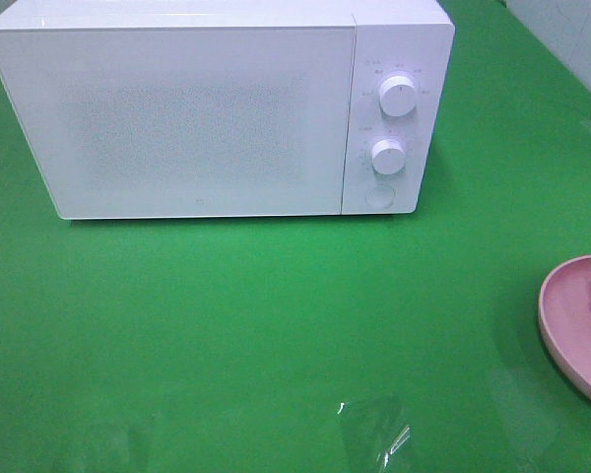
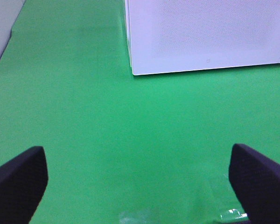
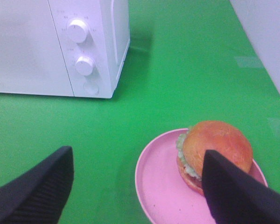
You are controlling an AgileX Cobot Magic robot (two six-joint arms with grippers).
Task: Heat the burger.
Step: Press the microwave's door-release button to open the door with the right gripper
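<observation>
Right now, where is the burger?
The burger sits on the pink plate at the high view's right edge, right of the microwave and nearer the camera.

Burger (image 3: 217,144): domed golden-brown bun, green lettuce frill, upright. Sits on pink plate (image 3: 158,186) at right side of green bench (image 1: 276,325), near half.

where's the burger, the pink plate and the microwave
burger (image 3: 218,142): right wrist view, top of the bun
pink plate (image 3: 161,184): right wrist view, bare surface beside the burger
microwave (image 1: 177,118): exterior high view, middle of the closed door
</observation>
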